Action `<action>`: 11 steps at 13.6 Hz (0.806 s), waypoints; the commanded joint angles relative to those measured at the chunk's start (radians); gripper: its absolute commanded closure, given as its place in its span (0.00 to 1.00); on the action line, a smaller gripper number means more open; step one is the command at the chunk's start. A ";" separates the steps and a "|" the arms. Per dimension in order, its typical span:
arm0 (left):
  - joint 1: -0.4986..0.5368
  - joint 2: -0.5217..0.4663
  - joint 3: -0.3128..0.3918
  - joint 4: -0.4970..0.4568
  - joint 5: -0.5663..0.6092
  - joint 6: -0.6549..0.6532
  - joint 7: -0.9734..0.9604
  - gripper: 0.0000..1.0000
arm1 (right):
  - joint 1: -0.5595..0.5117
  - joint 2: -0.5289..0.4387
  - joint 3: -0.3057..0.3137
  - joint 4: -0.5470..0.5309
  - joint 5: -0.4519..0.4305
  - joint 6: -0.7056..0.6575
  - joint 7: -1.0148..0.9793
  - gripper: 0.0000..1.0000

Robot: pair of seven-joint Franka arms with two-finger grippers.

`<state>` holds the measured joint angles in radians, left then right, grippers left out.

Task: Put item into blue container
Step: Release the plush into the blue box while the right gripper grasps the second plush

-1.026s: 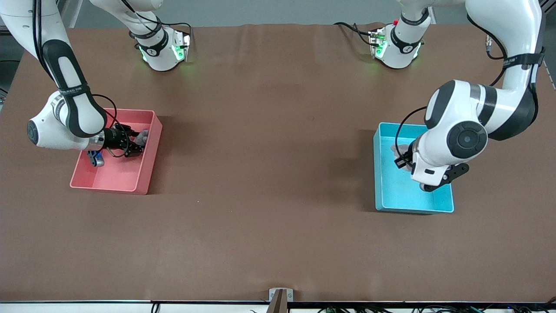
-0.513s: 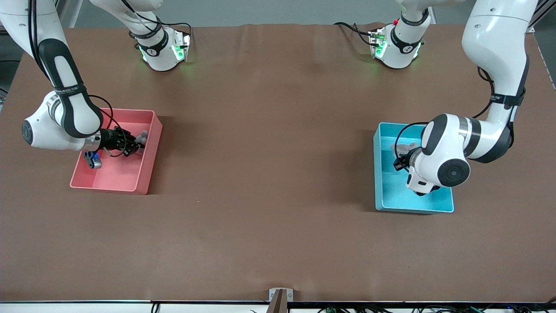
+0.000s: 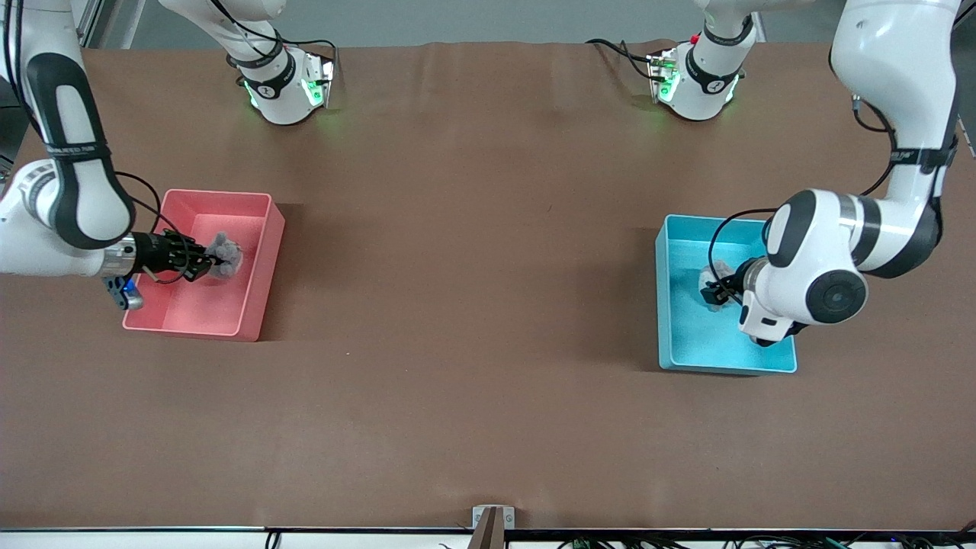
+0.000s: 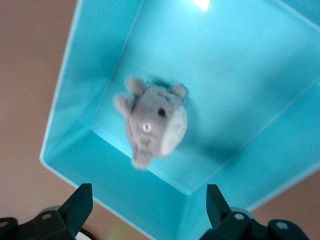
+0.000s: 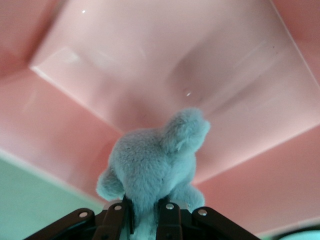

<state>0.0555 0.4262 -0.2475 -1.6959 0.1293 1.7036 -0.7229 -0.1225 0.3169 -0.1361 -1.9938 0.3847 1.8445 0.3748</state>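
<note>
The left gripper (image 4: 145,207), jaws spread and empty, hangs over the light blue rectangular plastic bin (image 3: 675,347) holding a grey plush toy (image 4: 152,125), while the right gripper (image 5: 145,212) clamps another grey plush toy (image 5: 152,167) over the pink rectangular plastic bin (image 3: 263,252).

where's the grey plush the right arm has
In the front view the grey plush is held in the right gripper over the pink bin, toward the right arm's end of the table.
</note>
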 commanded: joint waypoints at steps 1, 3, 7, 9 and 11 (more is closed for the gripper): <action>-0.003 -0.050 -0.039 0.091 -0.010 -0.108 0.014 0.00 | 0.044 -0.009 0.015 0.120 -0.024 -0.134 0.171 0.96; -0.006 -0.049 -0.056 0.178 -0.010 -0.146 0.010 0.00 | 0.118 -0.016 0.016 0.165 -0.021 -0.162 0.336 0.96; -0.009 -0.049 -0.102 0.257 -0.010 -0.153 0.008 0.00 | 0.320 -0.038 0.016 0.164 0.037 -0.108 0.635 0.96; -0.014 -0.049 -0.122 0.265 -0.005 -0.153 0.008 0.00 | 0.435 -0.036 0.016 0.161 0.051 -0.024 0.792 0.96; -0.016 -0.044 -0.127 0.277 -0.005 -0.153 0.008 0.00 | 0.561 -0.027 0.016 0.159 0.051 0.092 0.953 0.96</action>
<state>0.0424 0.3637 -0.3684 -1.4583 0.1290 1.5715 -0.7229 0.3329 0.3000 -0.1062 -1.8168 0.4267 1.8539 1.1949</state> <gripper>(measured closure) 0.000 0.797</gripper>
